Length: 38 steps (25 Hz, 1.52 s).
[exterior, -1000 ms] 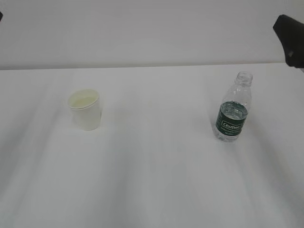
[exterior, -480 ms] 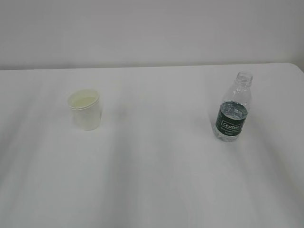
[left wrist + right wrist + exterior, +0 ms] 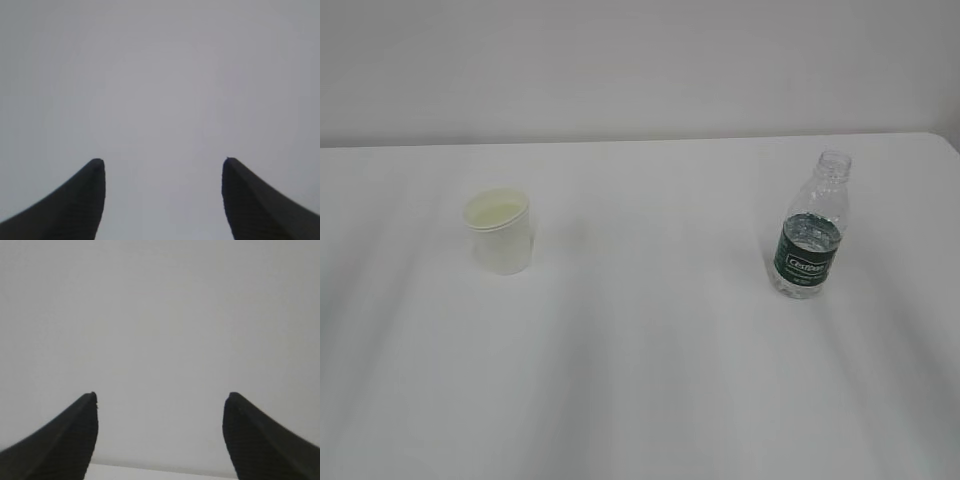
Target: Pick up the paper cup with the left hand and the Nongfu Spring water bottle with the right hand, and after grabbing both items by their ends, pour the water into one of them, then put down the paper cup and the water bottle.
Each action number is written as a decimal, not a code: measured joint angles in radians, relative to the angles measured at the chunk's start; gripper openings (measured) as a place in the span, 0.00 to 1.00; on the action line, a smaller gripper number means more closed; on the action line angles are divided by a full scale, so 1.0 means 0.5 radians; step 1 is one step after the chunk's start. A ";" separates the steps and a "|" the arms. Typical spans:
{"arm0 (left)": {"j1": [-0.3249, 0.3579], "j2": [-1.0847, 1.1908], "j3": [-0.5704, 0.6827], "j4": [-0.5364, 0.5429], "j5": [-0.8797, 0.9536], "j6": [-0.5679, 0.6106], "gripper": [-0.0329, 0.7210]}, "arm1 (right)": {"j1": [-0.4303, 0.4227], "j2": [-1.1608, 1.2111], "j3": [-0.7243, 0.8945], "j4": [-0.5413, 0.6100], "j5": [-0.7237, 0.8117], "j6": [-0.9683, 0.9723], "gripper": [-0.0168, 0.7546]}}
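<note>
The white paper cup [image 3: 501,233] stands upright on the left of the white table [image 3: 640,350], its pale yellowish inside showing. On the right stands the water bottle [image 3: 811,228], clear and uncapped, with a dark green label and some water in it. Neither arm appears in the exterior view. In the left wrist view my left gripper [image 3: 163,161] is open, its two black fingertips wide apart against a plain grey surface. My right gripper [image 3: 161,395] is also open with nothing between its fingers, facing a blank wall. Cup and bottle are out of both wrist views.
A plain pale wall [image 3: 640,60] rises behind the table's far edge. A thin strip of white table edge [image 3: 150,472] shows at the bottom of the right wrist view. The table's right corner sits near the bottle.
The black arm seen a second ago at the upper right corner of the exterior view has left the frame. Cup and bottle have not moved.
</note>
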 joint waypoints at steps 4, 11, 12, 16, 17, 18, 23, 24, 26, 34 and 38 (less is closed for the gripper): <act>0.000 -0.022 -0.017 0.112 0.024 0.000 0.74 | 0.000 -0.054 0.000 0.000 0.042 0.000 0.79; 0.000 -0.062 -0.027 0.138 0.149 0.000 0.74 | 0.000 -0.064 0.000 -0.001 0.062 0.000 0.79; 0.000 -0.073 -0.042 0.138 0.182 0.000 0.74 | 0.000 -0.064 -0.005 -0.004 0.082 0.000 0.79; 0.000 -0.162 -0.106 0.163 0.322 0.000 0.74 | 0.000 -0.094 -0.054 -0.004 0.210 0.000 0.79; 0.000 -0.190 -0.121 0.183 0.351 0.000 0.74 | 0.000 -0.115 -0.069 -0.004 0.230 0.000 0.79; 0.000 -0.220 -0.130 0.199 0.366 0.000 0.74 | 0.000 -0.129 -0.086 -0.004 0.253 0.000 0.79; 0.000 -0.367 -0.137 0.224 0.525 0.000 0.74 | 0.000 -0.244 -0.185 -0.004 0.481 0.000 0.79; 0.000 -0.396 -0.137 0.227 0.577 0.000 0.74 | 0.000 -0.272 -0.199 -0.004 0.515 0.000 0.79; 0.000 -0.452 -0.137 0.228 0.652 0.000 0.74 | 0.000 -0.329 -0.205 -0.030 0.586 0.000 0.79; 0.000 -0.640 -0.259 0.238 0.944 0.000 0.74 | 0.000 -0.563 -0.213 -0.075 0.858 0.000 0.79; 0.000 -0.751 -0.379 0.364 1.167 0.000 0.74 | 0.000 -0.672 -0.213 -0.075 1.013 0.000 0.79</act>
